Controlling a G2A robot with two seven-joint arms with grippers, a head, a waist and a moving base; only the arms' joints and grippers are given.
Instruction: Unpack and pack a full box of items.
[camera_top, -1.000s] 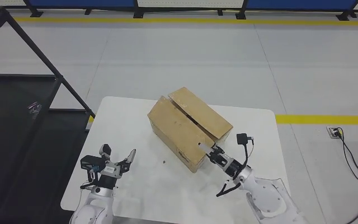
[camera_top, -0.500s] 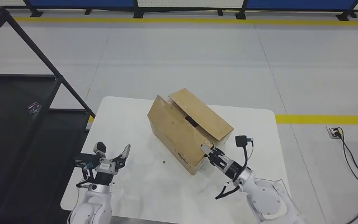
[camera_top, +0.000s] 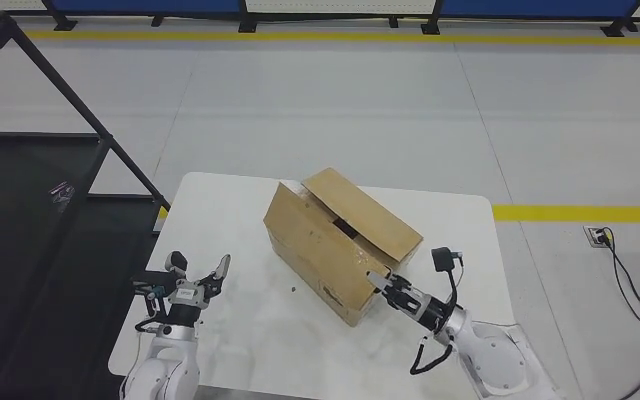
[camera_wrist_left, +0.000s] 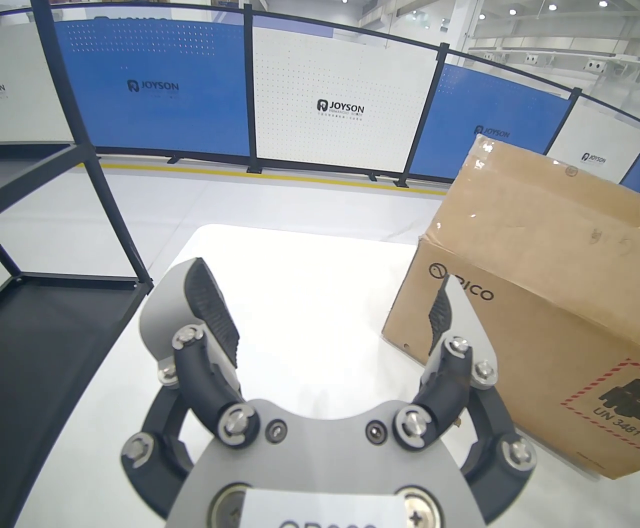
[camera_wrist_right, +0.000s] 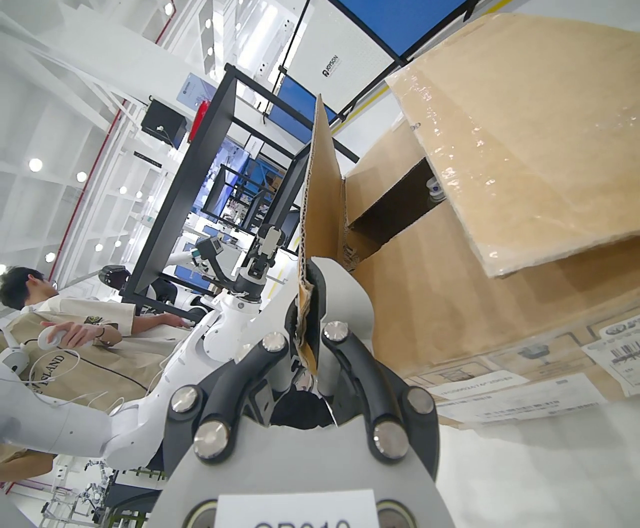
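1. While right gripper (camera_wrist_right: 306, 310) is clamped on the edge of the raised flap (camera_wrist_right: 320, 190), swing it outward along its hinge, no yanking, or the cardboard may tear
2. Left gripper (camera_wrist_left: 330, 310) spread wide, holding nothing, over table (camera_top: 225, 205) beside box (camera_top: 320, 235), not touching; could brace it
3. box sits mid-table, other flap (camera_wrist_right: 510, 125) part lifted, gap between flaps dark

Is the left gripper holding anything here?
No, the left gripper stands open and empty, apart from the cardboard box.
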